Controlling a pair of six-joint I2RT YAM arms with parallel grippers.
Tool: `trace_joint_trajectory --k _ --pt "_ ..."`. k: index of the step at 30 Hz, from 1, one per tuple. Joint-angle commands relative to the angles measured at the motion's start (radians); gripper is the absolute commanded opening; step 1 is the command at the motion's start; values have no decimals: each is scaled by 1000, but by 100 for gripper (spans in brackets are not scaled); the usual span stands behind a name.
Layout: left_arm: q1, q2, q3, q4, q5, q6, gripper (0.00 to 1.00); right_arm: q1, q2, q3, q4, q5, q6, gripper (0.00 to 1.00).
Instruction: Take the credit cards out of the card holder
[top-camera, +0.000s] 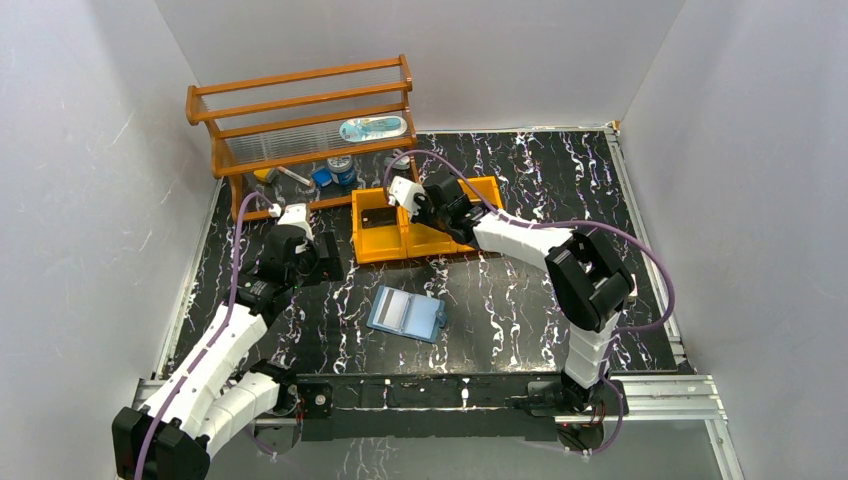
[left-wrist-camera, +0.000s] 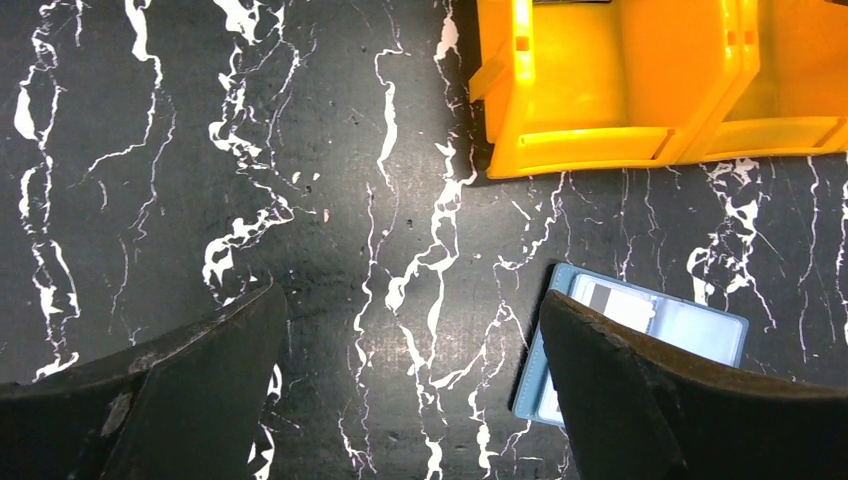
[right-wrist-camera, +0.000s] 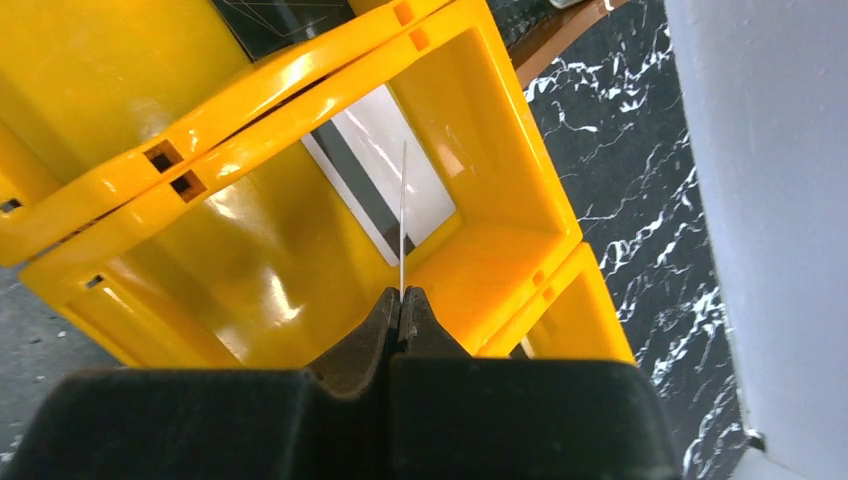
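So the right pincer (right-wrist-camera: 402, 300) is squeezed together on a credit card (right-wrist-camera: 403, 220), held edge-on and pointing down into a compartment of the orange tray (right-wrist-camera: 500, 250). A striped card (right-wrist-camera: 430, 195) already lies flat on the bottom of that compartment, so letting go there looks like the obvious bit. What matters after that is the card holder (top-camera: 405, 313). It's lying open on the surface (top-camera: 520, 320), apart from the tray. In the overhead view it sits at roughly 6 o'clock from the right pincer and about 4 o'clock from the left pincer (left-wrist-camera: 410, 300). Its long axis runs more or less 9-to-3, tipped slightly toward 4. The left pincer is spread wide with nothing in it. In its own camera the holder peeks out right beside one finger (left-wrist-camera: 650, 390), with a grey-striped card (left-wrist-camera: 615, 300) showing in a pocket. My guess is the left arm is nearer and free, so it's the better bet for that one.
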Motion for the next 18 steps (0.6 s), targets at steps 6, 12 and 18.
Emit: trace_joint_trajectory --k 6,12,18 --pt "5 -28 61 -53 -102 -4 98 4 54 69 87 -7 -168 0" --pt "5 -49 73 -74 -156 -21 98 4 132 123 102 3 -205 0" --pt "4 -67 94 -115 -285 -51 98 2 185 141 84 37 -262 1"
